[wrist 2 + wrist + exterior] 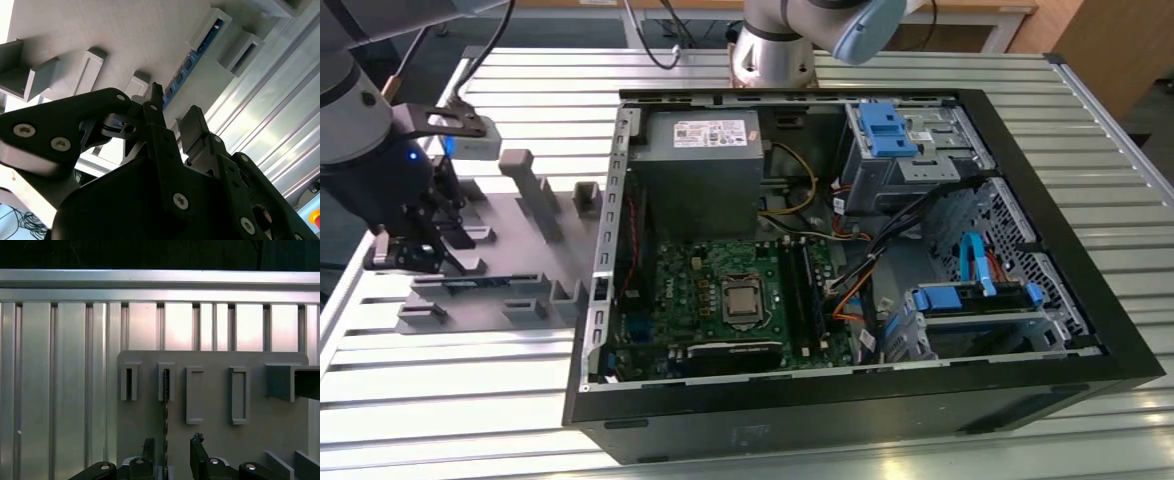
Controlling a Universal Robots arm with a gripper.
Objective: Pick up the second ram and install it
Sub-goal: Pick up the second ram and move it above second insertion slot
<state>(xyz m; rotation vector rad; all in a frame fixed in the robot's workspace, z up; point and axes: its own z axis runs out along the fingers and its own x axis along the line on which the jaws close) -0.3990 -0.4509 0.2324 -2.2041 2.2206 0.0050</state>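
The second ram [476, 283] lies on edge in the gray fixture plate [520, 240] at the exterior view's left, held between small gray blocks. It shows as a thin dark strip [165, 410] in the first wrist view and as a dark blue-green edge [186, 67] in the second wrist view. My gripper [418, 260] hangs over the middle of the stick. It is open, with one finger on each side of the strip [172, 447] and a gap to both. The black fingertips [154, 97] hold nothing.
An open black computer case [1067, 300] lies to the exterior view's right of the fixture, with the green motherboard [720, 290] and its long memory slots [798, 290] exposed. Tall gray fixture posts [534, 190] stand near the gripper. The ribbed aluminium table [454, 400] runs all around.
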